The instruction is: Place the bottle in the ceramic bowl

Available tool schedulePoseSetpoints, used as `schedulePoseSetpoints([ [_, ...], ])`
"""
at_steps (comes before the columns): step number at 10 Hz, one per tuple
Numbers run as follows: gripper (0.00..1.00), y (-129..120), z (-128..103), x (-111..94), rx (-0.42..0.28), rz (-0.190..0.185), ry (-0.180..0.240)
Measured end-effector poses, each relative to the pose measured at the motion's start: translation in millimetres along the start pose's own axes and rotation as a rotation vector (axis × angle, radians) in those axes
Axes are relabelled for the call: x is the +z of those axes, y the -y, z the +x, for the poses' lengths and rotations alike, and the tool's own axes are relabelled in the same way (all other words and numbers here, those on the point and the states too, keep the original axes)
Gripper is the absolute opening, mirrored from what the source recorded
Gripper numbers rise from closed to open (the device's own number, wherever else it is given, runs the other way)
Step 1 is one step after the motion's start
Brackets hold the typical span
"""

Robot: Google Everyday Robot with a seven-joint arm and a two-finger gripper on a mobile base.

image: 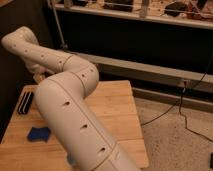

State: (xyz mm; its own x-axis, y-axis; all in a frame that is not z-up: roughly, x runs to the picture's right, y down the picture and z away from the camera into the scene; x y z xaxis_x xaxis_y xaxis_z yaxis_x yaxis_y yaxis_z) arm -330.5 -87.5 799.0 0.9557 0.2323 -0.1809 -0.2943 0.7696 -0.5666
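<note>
No bottle and no ceramic bowl show in the camera view; they are hidden or out of view. My white arm [75, 115] fills the foreground, bends up to the far left [20, 42] and comes back down over the left end of the wooden table [115, 107]. My gripper [39, 76] sits at the end of that far-left link, just above the table's back left corner. It is mostly hidden behind the arm, and nothing can be seen in it.
A black ribbed object [25, 102] lies at the table's left edge. A blue flat object [38, 133] lies near the front left. A dark shelf unit with a metal rail [150, 20] stands behind the table. Cables [185, 107] trail on the floor to the right.
</note>
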Motion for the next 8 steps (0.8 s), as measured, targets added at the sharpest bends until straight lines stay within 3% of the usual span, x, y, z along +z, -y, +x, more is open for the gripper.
schedulePoseSetpoints([
  [1,0.66,8.8,-3.7,-8.4,0.033,-0.01,0.038],
  [3,0.66,16.8,-6.5,-16.8,0.06,-0.017,0.074],
  [8,0.66,16.8,-6.5,-15.9,0.061,-0.018,0.073],
])
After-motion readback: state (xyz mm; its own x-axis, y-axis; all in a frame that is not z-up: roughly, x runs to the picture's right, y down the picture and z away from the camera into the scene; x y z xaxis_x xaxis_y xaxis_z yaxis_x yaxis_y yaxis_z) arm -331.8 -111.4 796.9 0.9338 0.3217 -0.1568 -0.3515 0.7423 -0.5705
